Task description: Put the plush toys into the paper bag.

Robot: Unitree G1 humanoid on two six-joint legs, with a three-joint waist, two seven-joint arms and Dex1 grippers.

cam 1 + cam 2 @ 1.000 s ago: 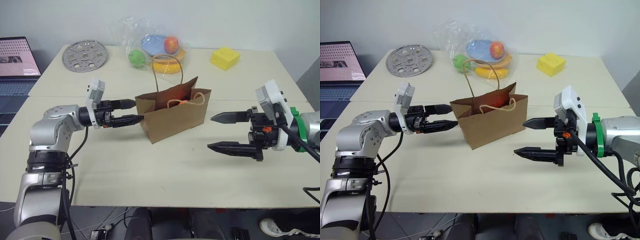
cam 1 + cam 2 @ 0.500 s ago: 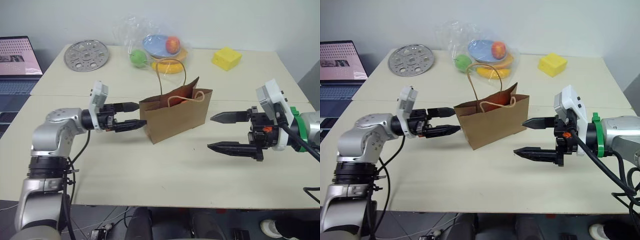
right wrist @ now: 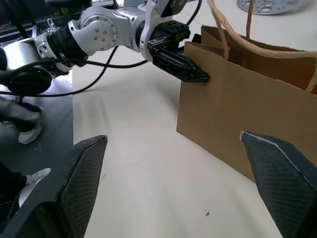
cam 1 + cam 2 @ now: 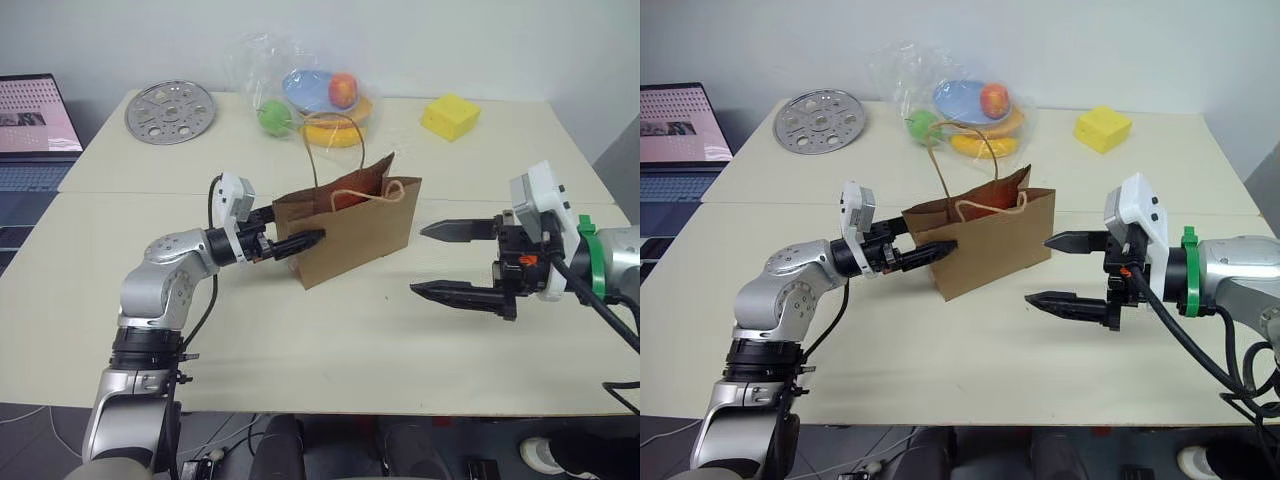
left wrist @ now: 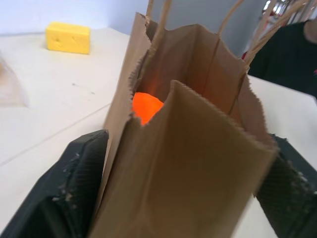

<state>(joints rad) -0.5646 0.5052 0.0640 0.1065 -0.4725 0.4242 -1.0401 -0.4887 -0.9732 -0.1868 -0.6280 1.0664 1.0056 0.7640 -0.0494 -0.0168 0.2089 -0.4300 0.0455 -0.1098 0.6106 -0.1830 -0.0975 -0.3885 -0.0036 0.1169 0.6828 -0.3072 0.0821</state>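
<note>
Brown kraft bag (image 4: pixel 352 232) stands upright near mid-table (image 4: pixel 300 340), mouth open, two twisted loop handles: one raised, one drooped over the rim. Left tool (image 4: pixel 296 232) is level at the bag's left end, one finger on each side of the narrow end panel; in the left wrist view the black fingers (image 5: pixel 64 193) straddle that panel with the paper between them, seemingly touching, but whether they pinch it or only bracket it I cannot tell. Through the bag's mouth an orange plush (image 5: pixel 145 106) is visible low inside, near the end wall; its form is mostly hidden by paper. A reddish-orange patch also shows at the mouth from the head views. The white egg toy cannot be made out. Right tool (image 4: pixel 455 262) hovers to the right of the bag, level, pointing at it, fingers wide apart, holding nothing, clear of the paper. Behind the bag: clear plastic bag of fruit (image 4: pixel 305 95), touching nothing else. Yellow holed block (image 4: pixel 449 116) far right, perforated metal disc (image 4: pixel 170 111) far left, laptop (image 4: pixel 35 115) at the left edge.
</note>
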